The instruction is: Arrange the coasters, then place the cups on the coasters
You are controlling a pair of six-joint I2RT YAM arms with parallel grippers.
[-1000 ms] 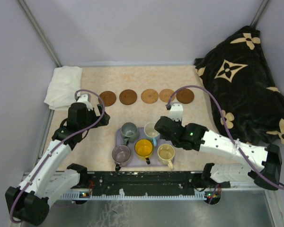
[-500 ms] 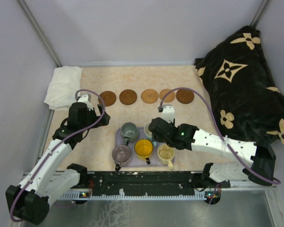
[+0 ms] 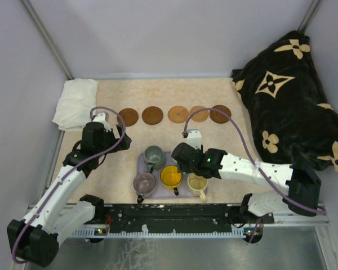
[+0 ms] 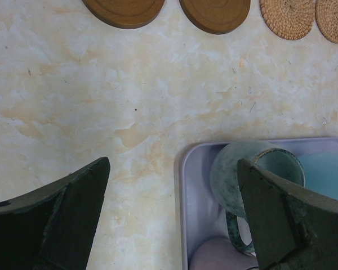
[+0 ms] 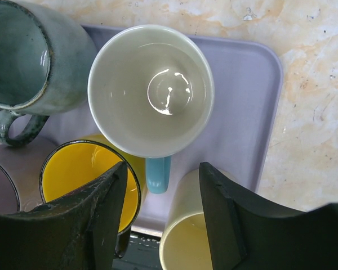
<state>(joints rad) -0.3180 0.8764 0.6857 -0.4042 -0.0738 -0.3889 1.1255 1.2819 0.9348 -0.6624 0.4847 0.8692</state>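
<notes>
Nearest you, the lavender tray [image 3: 139, 166] sits on the marbled beige table [image 3: 112, 174] just ahead of the arm bases, and all five cups are on it. In its front row, left to right, you have the mauve cup [image 3: 145, 183], the orange-yellow cup [image 3: 171, 176] and the cream cup [image 3: 198, 181]. Behind them stand the grey-green cup [image 3: 154, 153] and the white cup [image 5: 151, 90]. Your right gripper [image 5: 163, 169] hangs over that white cup, jaws partly apart, one on each side of its light blue handle [image 5: 157, 179]. There is a gap on each side, so nothing is gripped. Your left gripper [image 4: 173, 169] hovers left of the tray with its jaws spread wide and only bare table and the tray's corner between them. Farther back, the coasters [image 3: 178, 114] lie in a left-to-right row, apart from the tray. The left wrist view shows two smooth brown ones and two woven ones. At the far left lies a white cloth [image 3: 76, 101]. At the far right is a dark cushion [image 3: 293, 95], printed with tan four-petal flowers.
</notes>
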